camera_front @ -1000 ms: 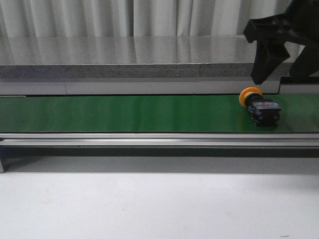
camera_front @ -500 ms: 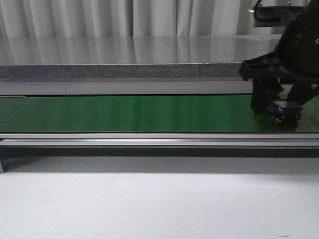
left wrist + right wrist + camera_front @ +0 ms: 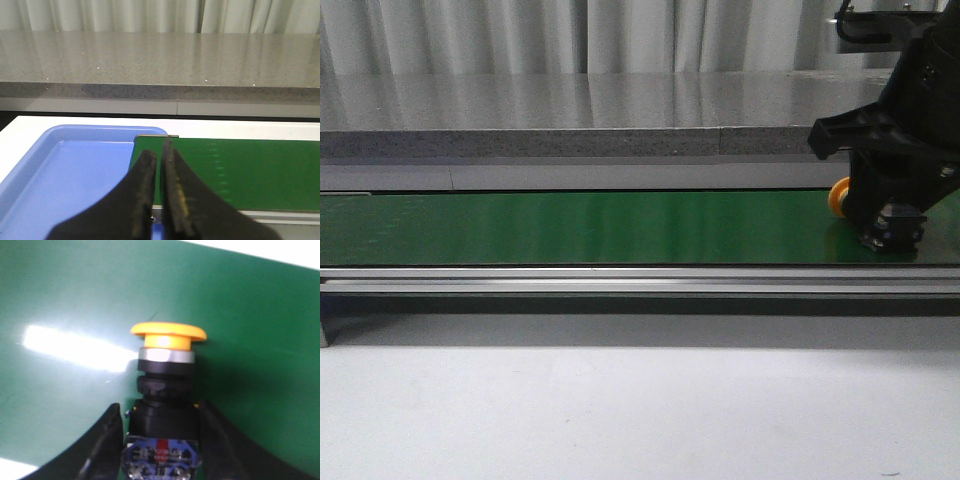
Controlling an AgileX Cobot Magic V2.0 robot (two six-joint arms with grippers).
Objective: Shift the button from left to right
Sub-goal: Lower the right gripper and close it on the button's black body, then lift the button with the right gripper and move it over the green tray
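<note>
The button (image 3: 839, 197) lies on its side at the right end of the green conveyor belt (image 3: 570, 228); its yellow-orange cap and the marked end of its black body show past the black right gripper (image 3: 890, 226), which is down over its body. In the right wrist view the button (image 3: 167, 355) points its cap away, and my right gripper (image 3: 161, 409) has a finger pressed on each side of the black body with the blue and red marks. My left gripper (image 3: 158, 150) is shut on nothing, hanging over the belt's other end (image 3: 240, 170) beside a blue tray (image 3: 65, 170).
A grey stone counter (image 3: 570, 120) runs behind the belt, with curtains beyond it. The belt's metal rail (image 3: 620, 280) borders the white table (image 3: 620, 400) in front. The blue tray sits just past the belt's left end.
The right gripper came down over the button and closed round its body, shifting slightly right. The yellow cap, hidden half a second ago, shows again at the gripper's left.
</note>
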